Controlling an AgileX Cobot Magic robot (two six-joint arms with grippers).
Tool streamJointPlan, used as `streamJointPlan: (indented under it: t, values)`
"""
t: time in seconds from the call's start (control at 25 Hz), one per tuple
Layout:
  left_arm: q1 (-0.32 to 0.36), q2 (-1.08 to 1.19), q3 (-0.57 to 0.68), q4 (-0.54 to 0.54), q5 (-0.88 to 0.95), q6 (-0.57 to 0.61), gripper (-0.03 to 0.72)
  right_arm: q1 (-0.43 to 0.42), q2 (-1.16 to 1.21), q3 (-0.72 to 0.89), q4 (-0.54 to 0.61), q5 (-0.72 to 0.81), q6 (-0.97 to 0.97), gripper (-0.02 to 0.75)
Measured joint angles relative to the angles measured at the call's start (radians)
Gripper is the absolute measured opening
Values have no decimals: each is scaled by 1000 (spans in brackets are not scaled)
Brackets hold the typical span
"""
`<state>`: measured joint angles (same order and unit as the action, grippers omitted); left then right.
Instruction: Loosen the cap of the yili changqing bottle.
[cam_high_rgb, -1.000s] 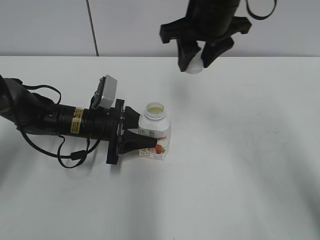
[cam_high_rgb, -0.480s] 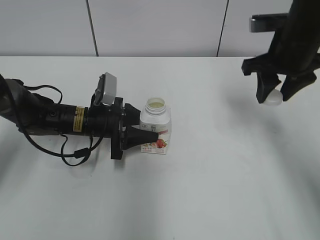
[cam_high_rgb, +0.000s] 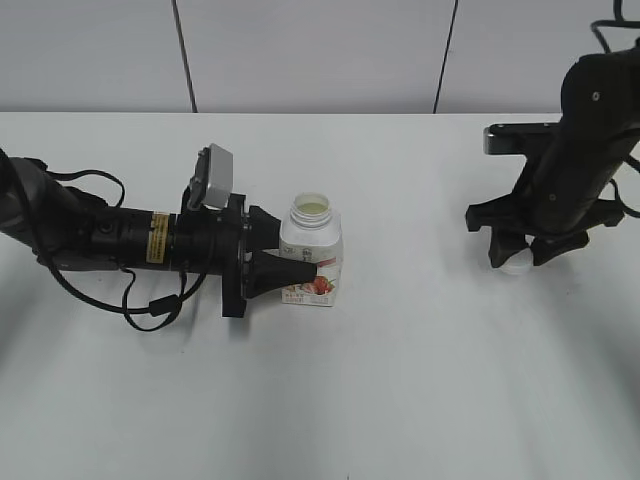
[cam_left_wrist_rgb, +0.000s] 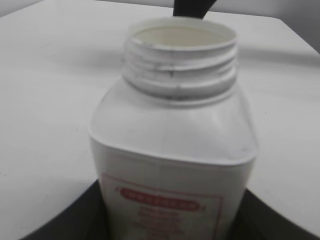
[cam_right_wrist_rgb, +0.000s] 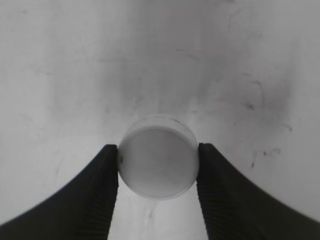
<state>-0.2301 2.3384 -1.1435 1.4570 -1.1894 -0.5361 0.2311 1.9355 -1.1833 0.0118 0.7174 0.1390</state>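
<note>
The yili changqing bottle (cam_high_rgb: 312, 258) stands upright near the table's middle, its threaded neck open and capless. It fills the left wrist view (cam_left_wrist_rgb: 175, 135). My left gripper (cam_high_rgb: 290, 262) lies low along the table and is shut on the bottle's body from the left. The white cap (cam_high_rgb: 515, 263) is off the bottle, at the right of the table. My right gripper (cam_high_rgb: 517, 255) points down and is shut on the cap, at or just above the tabletop. In the right wrist view the cap (cam_right_wrist_rgb: 157, 162) sits between both fingers (cam_right_wrist_rgb: 158, 167).
The white table (cam_high_rgb: 400, 380) stretches all round. A grey panelled wall (cam_high_rgb: 300, 50) runs behind the table's far edge. The left arm's cables (cam_high_rgb: 150, 305) lie on the table at left.
My right gripper has carried the cap from above the bottle to the right side and down to the table. The left gripper and bottle have stayed put.
</note>
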Motion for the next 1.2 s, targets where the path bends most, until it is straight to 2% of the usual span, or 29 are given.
streamJointPlan:
  t: [0.28,0.52,0.6,0.72,0.88,0.96,1.12,1.2]
  values:
    - [0,0,0,-2,0,0,351,0,76,1,17,-122,1,385]
    - [0,0,0,-3,0,0,351,0,82,1,25,-126,-4,386]
    - [0,0,0,-3,0,0,351,0,82,1,32,-126,-13,432]
    - [0,0,0,-3,0,0,351,0,82,1,53,-126,-27,557]
    - [0,0,0,8,0,0,353,0,82,1,81,-124,-42,601]
    - [5,0,0,31,-5,1,386,0,82,1,92,-114,-43,602]
    - [33,0,0,94,-15,-24,524,1,73,1,112,-83,-57,600]
    - [60,-1,0,119,-15,-43,563,1,51,1,115,-76,-61,596]
